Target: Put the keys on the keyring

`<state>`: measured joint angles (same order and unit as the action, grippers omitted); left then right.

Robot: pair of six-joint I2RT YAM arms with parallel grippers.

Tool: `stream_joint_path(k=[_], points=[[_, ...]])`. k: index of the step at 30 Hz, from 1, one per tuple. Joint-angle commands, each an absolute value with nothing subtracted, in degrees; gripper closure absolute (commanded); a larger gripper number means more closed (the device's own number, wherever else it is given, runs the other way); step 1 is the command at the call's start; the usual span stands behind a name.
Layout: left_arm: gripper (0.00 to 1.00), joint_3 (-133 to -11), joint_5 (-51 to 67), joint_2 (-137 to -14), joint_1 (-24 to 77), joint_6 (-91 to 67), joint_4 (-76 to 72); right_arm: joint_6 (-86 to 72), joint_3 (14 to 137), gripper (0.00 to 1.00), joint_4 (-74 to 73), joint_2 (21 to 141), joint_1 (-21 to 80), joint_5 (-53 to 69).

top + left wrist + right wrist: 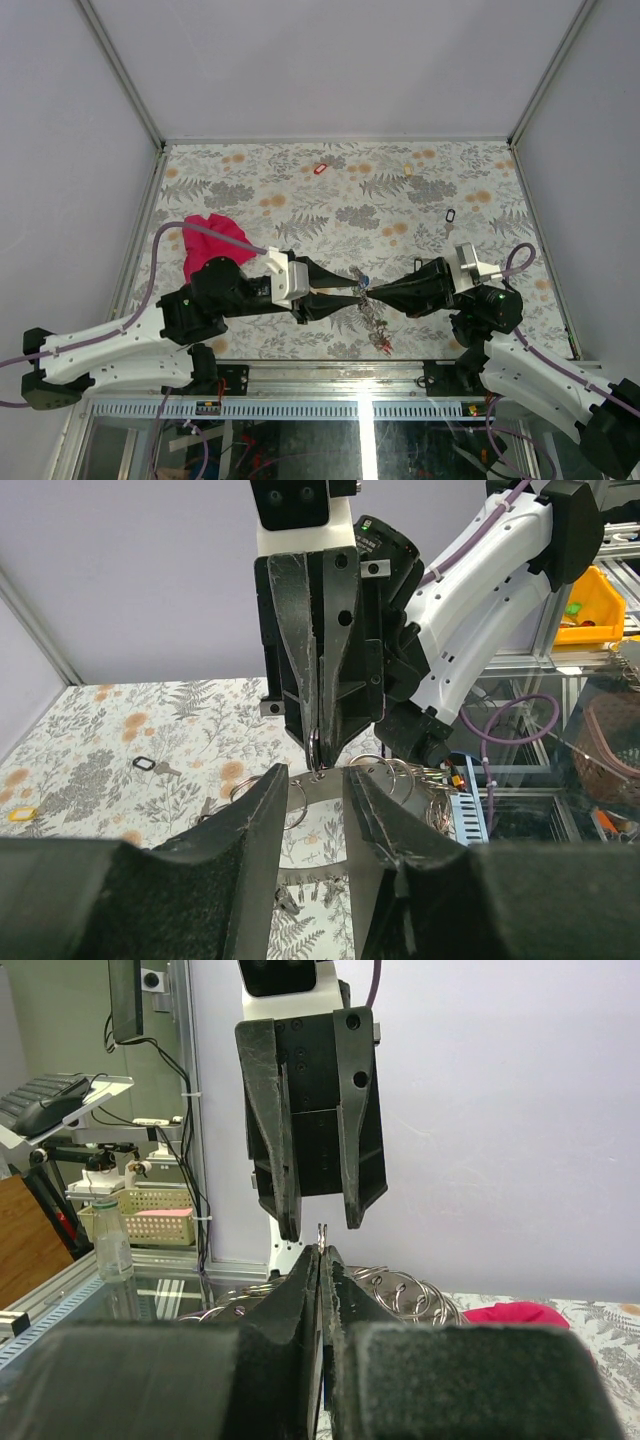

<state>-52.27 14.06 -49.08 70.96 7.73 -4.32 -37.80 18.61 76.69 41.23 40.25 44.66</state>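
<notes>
Two grippers nose to nose over the near middle of the table. On the right gripper: jaws pressed fully together, pinching a thin loop of wire at the very tips. Most likely the keyring itself (hard to be sure at this size), with its bunch of keys dangling below toward the table's front edge. On the left gripper: jaws partly apart, straddling that same pinched wire from the opposite side. Nothing visibly clamped between them, and no key seen there from either wrist view.

Loose on the table, well apart from the ring: a red-tagged key and a cream-tagged key near the far edge, and a black-tagged key nearer the right arm. Off to the left, a magenta cloth, no part of the job.

Judged as readying the ring: steadying it and lining up on the wire, not yet threading. Next, on this reading: hold the right pinch firm and close the left just beside it to part the coil. Or else go for a loose key and bring its hole squarely onto the wire end. Calls for fine alignment and little force, thin wire being easy to twist out of a tip grip.
</notes>
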Motion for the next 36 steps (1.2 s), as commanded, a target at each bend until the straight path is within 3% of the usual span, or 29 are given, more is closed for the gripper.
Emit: stream_joint_path(k=[1,13,21,31,36], points=[[0.70,-52.5,15.4,-49.6,71.3,7.6,-9.0,-37.8,20.9,1.00,82.4,40.3,40.6,44.1],[0.76,-53.7,15.3,-51.9,71.2,7.4,-9.2,-37.9,21.4,1.00,81.0,39.6,40.6,45.2],[0.99,-54.6,15.5,-52.6,71.3,7.6,-9.3,-37.5,21.5,1.00,79.0,38.9,40.6,46.2],[1.00,-54.2,15.9,-51.4,71.2,8.4,-9.0,-31.0,23.0,0.99,66.3,34.5,40.6,48.8],[1.00,-54.4,16.0,-51.2,71.2,8.7,-8.0,-24.3,24.4,0.89,55.7,31.4,40.6,48.4]])
